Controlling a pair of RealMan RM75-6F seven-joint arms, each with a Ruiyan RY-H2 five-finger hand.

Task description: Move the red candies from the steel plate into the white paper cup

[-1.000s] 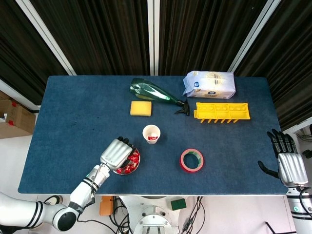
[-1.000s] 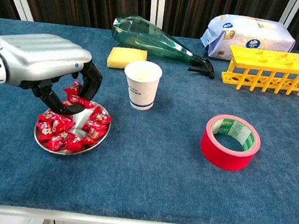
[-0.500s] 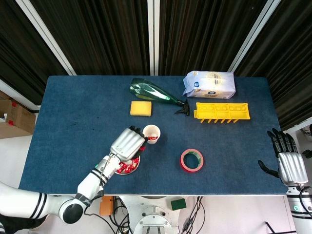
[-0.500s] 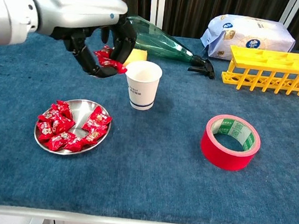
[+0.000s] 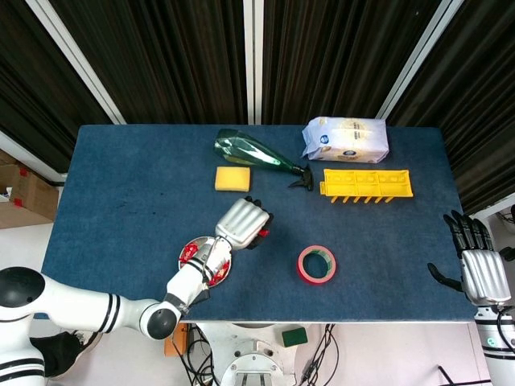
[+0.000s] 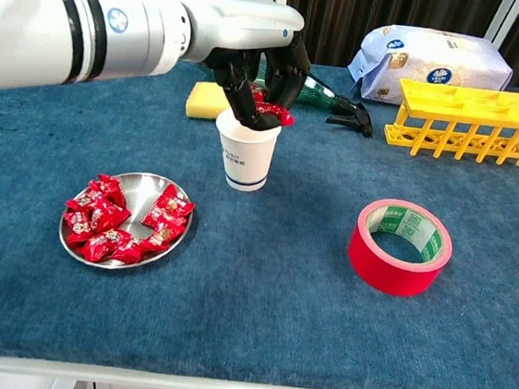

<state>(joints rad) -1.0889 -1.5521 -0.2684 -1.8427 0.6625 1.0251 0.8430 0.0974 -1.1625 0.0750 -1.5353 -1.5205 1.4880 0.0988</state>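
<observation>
My left hand (image 6: pixel 260 60) hovers right over the white paper cup (image 6: pixel 246 156), pinching a red candy (image 6: pixel 274 113) just above the cup's mouth. In the head view the same left hand (image 5: pixel 244 222) covers the cup entirely. The steel plate (image 6: pixel 125 220) lies to the left of the cup with several red candies (image 6: pixel 108 220) heaped on it; in the head view the plate (image 5: pixel 191 252) shows partly under my forearm. My right hand (image 5: pixel 480 272) rests off the table's right edge, fingers spread and holding nothing.
A red tape roll (image 6: pixel 401 246) sits right of the cup. Behind the cup are a yellow sponge (image 6: pixel 206 101), a green spray bottle on its side (image 6: pixel 330 98), a yellow rack (image 6: pixel 472 122) and a white bag (image 6: pixel 434 57).
My left hand has lifted a red candy off the plate and carried it rightward, from above the plate to directly over the cup. The right hand has stayed still.
</observation>
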